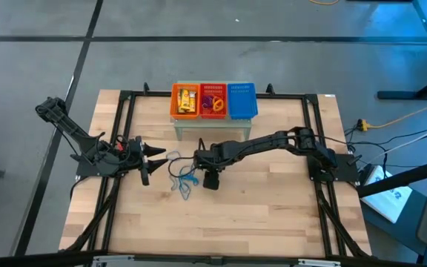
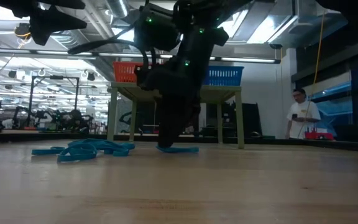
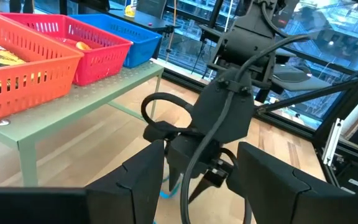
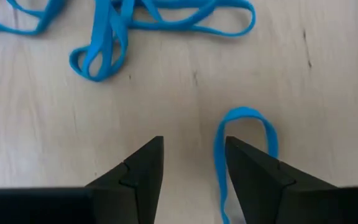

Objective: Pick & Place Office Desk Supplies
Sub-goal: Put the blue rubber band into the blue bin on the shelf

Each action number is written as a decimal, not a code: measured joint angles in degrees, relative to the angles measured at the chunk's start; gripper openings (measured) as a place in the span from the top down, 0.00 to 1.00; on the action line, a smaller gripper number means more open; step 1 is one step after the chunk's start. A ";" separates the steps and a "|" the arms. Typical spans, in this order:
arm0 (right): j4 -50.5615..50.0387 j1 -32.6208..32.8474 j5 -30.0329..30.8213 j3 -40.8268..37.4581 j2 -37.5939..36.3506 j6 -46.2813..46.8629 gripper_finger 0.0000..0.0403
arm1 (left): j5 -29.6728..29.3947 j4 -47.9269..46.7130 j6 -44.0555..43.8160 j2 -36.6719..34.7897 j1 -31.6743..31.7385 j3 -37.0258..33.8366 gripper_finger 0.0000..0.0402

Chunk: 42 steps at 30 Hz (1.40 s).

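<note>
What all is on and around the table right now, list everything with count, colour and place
Blue loops: several, tangled, table middle; one beside the right tool's finger.
Orange basket: one, on the small stand, holding yellow-orange blocks.
Red basket: one, middle of the row, holding loops.
Blue basket: one, right end of the row.
Small stand: one, pale green, table's far edge.
Person: one, background.
Left tool: open, left of the loops.
Right tool: open, low over the loops.
</note>
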 joint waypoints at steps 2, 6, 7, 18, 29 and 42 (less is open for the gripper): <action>0.84 -0.02 -0.52 0.00 0.00 -0.02 0.56 | 0.00 0.02 -0.26 -0.02 0.00 0.00 0.50; 2.62 -0.05 -0.71 -0.68 0.21 -0.19 0.56 | 0.00 -0.01 -0.46 -0.01 0.00 0.00 0.50; 2.77 -0.17 -0.98 -1.16 0.25 0.27 0.56 | 0.00 0.00 -0.46 -0.02 0.00 0.00 0.50; 4.30 -0.55 -0.50 -2.34 0.28 5.43 0.57 | 0.02 0.00 -0.65 -0.01 0.00 0.00 0.50; 3.90 -0.97 0.39 -2.41 0.28 7.11 0.89 | 0.02 0.00 -0.63 -0.02 0.00 0.00 0.50; 3.99 -1.62 -2.66 -2.39 0.28 11.02 0.99 | -0.04 0.00 -0.46 0.00 0.00 0.00 0.50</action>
